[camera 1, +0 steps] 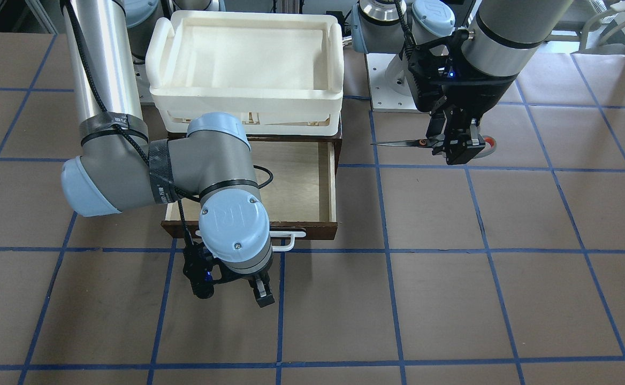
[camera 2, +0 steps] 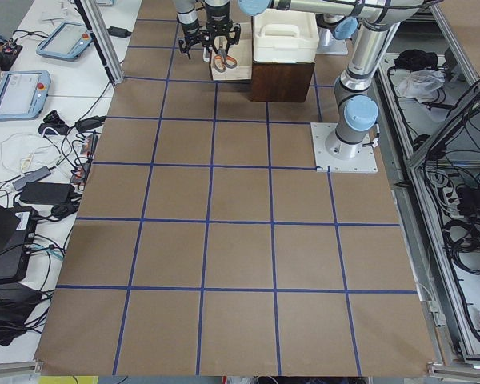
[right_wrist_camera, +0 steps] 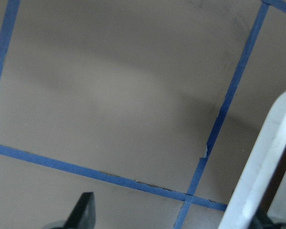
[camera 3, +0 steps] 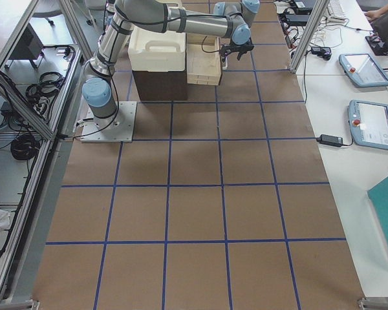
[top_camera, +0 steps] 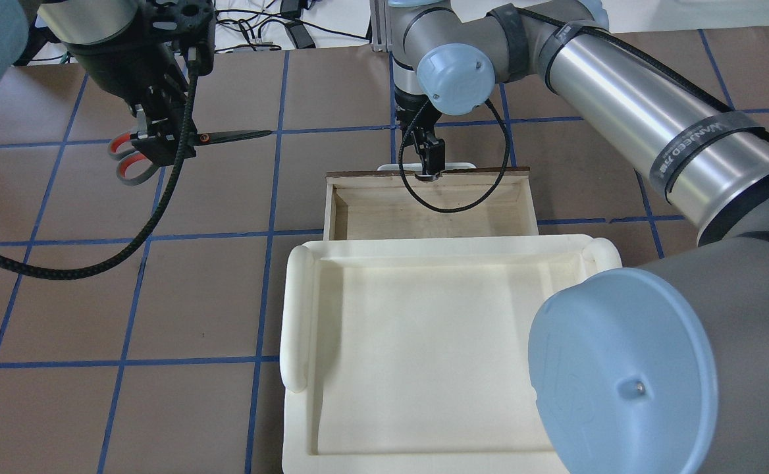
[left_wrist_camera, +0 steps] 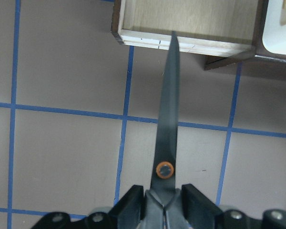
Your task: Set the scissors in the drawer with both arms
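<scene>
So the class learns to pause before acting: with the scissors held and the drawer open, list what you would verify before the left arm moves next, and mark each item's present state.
1. Drawer open: ok, pale floor exposed.
2. Scissors secure: ok, left gripper shut on them behind the pivot, blades closed.
3. Scissors above the drawer: not ok, the tip points at it but lies short of its side wall.
4. Right gripper off the white handle: cannot tell; it is open beside the handle, contact unclear.
5. Way in clear: cannot tell, the right arm's black cable loops over the opening.
6. Drawer's rear part free: cannot tell, hidden under the white tray.
</scene>
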Motion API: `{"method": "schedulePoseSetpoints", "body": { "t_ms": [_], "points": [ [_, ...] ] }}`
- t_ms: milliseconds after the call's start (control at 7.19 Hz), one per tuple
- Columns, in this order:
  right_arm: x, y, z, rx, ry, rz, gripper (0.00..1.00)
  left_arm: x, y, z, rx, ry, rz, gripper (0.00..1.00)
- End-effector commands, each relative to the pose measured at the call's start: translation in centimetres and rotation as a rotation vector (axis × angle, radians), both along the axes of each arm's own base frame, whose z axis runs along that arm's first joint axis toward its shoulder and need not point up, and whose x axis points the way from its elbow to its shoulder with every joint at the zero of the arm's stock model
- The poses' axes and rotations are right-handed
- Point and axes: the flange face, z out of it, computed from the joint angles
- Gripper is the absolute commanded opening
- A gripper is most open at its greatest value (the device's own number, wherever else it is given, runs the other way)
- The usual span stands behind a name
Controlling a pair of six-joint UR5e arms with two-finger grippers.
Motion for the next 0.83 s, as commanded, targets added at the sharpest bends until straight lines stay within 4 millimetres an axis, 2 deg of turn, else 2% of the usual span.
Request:
{"method": "schedulePoseSetpoints", "body": {
  "t_ms": [0,417,695],
  "points": [
    [-0.6,-0.7,-0.1,-0.010,-0.001,-0.002,1.00,0.0,0.0,-0.1,0.002,0.001,0.001,0.00],
    [-0.7,0.1,-0.9,0.017,-0.003,-0.009,1.00,0.0,-0.2,-0.4,0.008,0.003,0.001,0.00],
    [-1.0,0.4,0.0,0.012,0.007,-0.011,1.00,0.0,0.0,-1.5,0.028,0.000,0.003,0.00]
  ]
}}
